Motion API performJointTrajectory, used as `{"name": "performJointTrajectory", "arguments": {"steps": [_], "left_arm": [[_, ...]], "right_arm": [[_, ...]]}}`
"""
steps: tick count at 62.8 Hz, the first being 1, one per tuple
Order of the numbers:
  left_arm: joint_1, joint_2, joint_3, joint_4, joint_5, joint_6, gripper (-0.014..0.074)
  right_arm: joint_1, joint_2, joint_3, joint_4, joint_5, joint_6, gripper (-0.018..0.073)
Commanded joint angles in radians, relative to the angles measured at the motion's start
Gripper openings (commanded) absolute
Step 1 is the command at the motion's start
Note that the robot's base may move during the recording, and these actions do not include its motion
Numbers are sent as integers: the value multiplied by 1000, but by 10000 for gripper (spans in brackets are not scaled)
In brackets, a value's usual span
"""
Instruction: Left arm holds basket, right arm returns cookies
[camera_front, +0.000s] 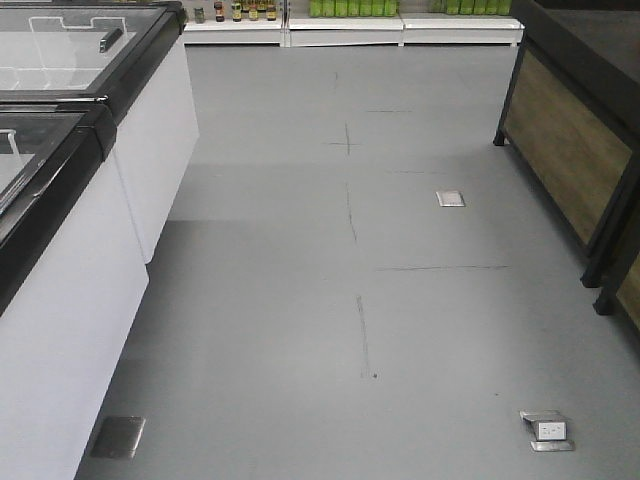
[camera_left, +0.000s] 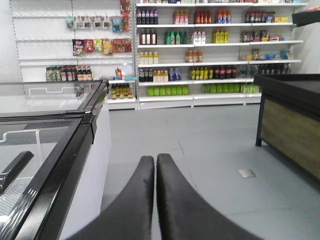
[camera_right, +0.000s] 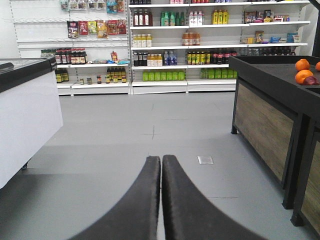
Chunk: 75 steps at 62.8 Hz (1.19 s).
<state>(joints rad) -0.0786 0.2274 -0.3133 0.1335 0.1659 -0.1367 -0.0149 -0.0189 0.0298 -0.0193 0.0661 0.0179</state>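
Black fingers of the left gripper (camera_left: 155, 160) and right gripper (camera_right: 161, 160) meet, holding nothing, above a grey shop aisle (camera_front: 350, 300). Neither basket nor cookies shows in any view. The task appears unstarted, and the next move calls for finding the basket.

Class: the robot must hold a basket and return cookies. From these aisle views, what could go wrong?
The raised floor socket lies in the aisle; the base's wheels could catch on it.
The freezer and the display stand flank the aisle; a swinging arm might clip either.
The left gripper and right gripper are shut and empty, no basket or cookies in view; the search may stall.
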Motion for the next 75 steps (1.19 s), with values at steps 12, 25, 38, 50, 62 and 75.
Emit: {"name": "performJointTrajectory", "arguments": {"steps": [12, 25, 38, 50, 62, 75], "left_arm": [[1, 274, -187, 8, -56, -3, 1], [1, 279, -188, 8, -71, -3, 260], [1, 279, -188, 8, -69, -4, 676], [1, 280, -188, 4, -71, -9, 720], [1, 281, -188, -245, -79, -243, 657], [1, 281, -188, -642, -68, -510, 557]], "right_arm": [[1, -10, 1, -6, -75, -3, -6], [1, -10, 1, -6, -76, -3, -6], [1, -10, 1, -6, -76, -3, -6], [1, -10, 1, -6, -76, -3, -6], [1, -10, 1, -6, -76, -3, -6], [1, -10, 1, -6, -76, -3, -6]]}}
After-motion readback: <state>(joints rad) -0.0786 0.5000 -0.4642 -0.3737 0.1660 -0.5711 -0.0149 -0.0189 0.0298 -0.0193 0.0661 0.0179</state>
